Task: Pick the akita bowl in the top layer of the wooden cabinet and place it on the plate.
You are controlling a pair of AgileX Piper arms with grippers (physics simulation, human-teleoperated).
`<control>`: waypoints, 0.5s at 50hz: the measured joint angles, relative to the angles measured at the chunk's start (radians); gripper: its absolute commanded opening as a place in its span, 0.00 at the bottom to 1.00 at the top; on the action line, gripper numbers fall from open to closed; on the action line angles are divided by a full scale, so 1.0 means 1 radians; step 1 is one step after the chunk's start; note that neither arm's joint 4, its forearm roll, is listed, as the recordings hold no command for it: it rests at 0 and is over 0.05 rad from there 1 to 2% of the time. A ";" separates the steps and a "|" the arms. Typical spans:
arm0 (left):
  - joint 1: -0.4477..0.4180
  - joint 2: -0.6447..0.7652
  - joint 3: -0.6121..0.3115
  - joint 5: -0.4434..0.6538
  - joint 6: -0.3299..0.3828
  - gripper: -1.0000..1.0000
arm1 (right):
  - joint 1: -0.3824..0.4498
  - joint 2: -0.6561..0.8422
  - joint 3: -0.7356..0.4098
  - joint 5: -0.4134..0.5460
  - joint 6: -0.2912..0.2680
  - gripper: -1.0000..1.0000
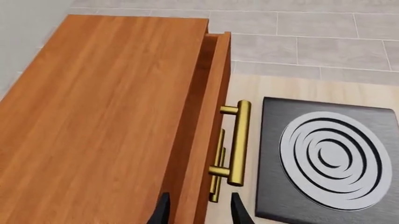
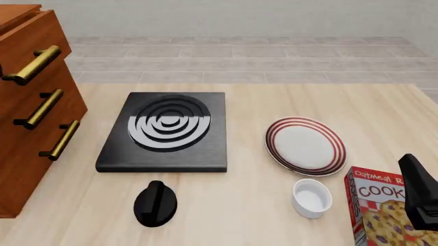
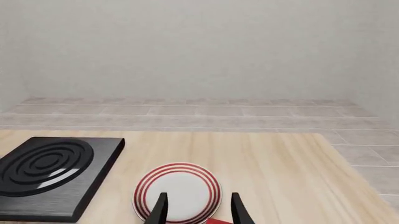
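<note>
Two slim, matte black fingertips [image 1: 163,209] of the left gripper [image 1: 198,210] are seen at the bottom edge of the left wrist frame, each tapering to a narrow point. An identical pair of black tapered fingertips [image 3: 160,208] belonging to the right gripper [image 3: 198,208] is seen at the bottom edge of the right wrist frame. A blocky, matte black right arm segment [image 2: 419,192] with angular faces is shown at the lower right of the front frame. No cables, screws or markings can be made out.

simulated kitchen: stove burner [image 2: 167,128], plate [image 2: 305,145], cookie box [image 2: 380,210] on wooden table [image 2: 260,205], tiled backdrop.
</note>
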 measured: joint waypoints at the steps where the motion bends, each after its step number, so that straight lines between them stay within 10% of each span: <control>1: 0.000 -0.001 0.002 -0.003 0.000 1.00 | 0.000 0.000 0.000 0.000 0.000 1.00; 25: -0.049 -0.013 0.019 -0.026 -0.095 1.00 | -0.005 0.001 0.000 -0.001 0.002 1.00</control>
